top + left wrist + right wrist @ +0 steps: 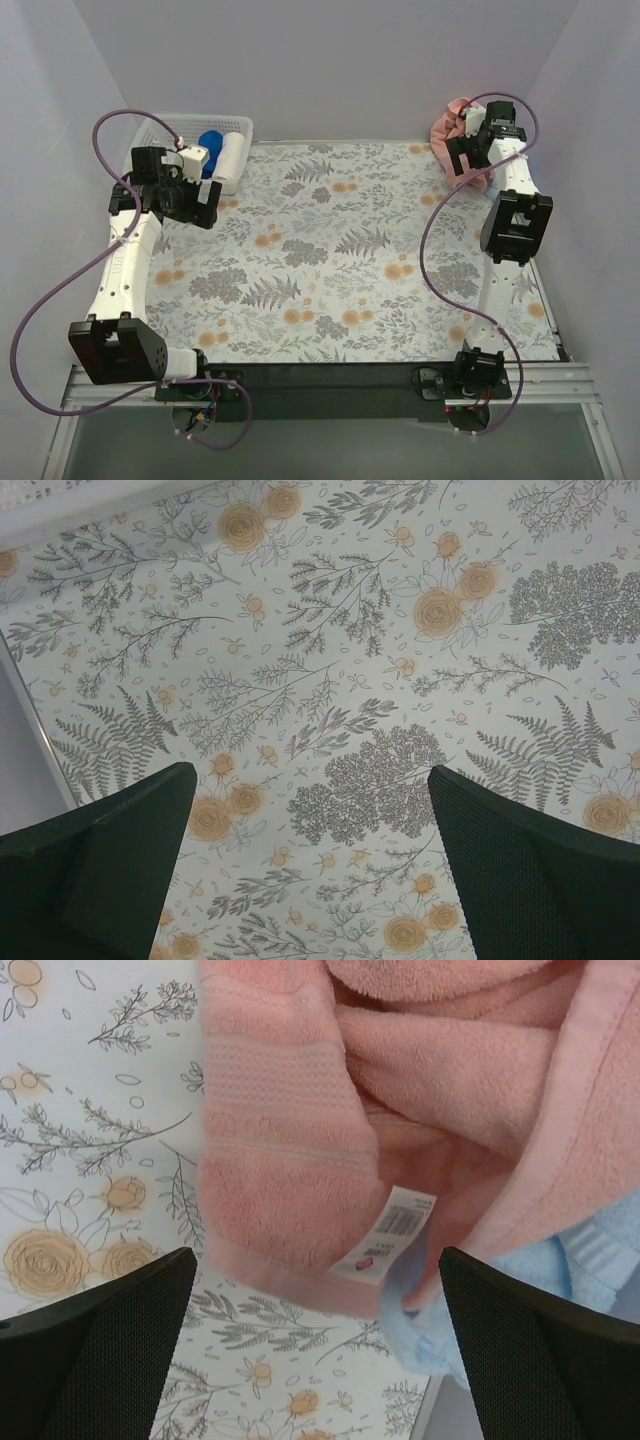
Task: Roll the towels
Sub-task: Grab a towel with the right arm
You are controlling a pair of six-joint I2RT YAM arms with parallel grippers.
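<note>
Your right gripper (315, 1260) is spread wide, its black fingers (100, 1350) far apart with nothing clamped between them. It hangs over the salmon-pink towel (300, 1110), and you cannot tell from here whether the tips touch the terry.

Look at the surface: a floral tablecloth (330, 260) printed with grey ferns and orange roses covers the table, with pale walls (330, 60) closing in at the back and on both sides. In the overhead view the pink towel (455, 118) sits in a crumpled heap in the far right corner, with the right gripper (470, 150) just in front of it.

From the right wrist you see the towel folded over itself, its woven border band facing you and a small white tag (395, 1225) hanging at the hem. The light blue towel (560, 1260) peeks out from under the pink one on the right, the two touching, right by the cloth's edge.

Over on your left, the left gripper (310, 775) is fully released too, its fingers (110, 870) framing only printed cloth. Overhead, that gripper (200, 205) hovers just in front of a white basket (150, 130) in the far left corner. Inside the basket a dark blue roll (211, 150) and a white roll (233, 155) lie side by side.
</note>
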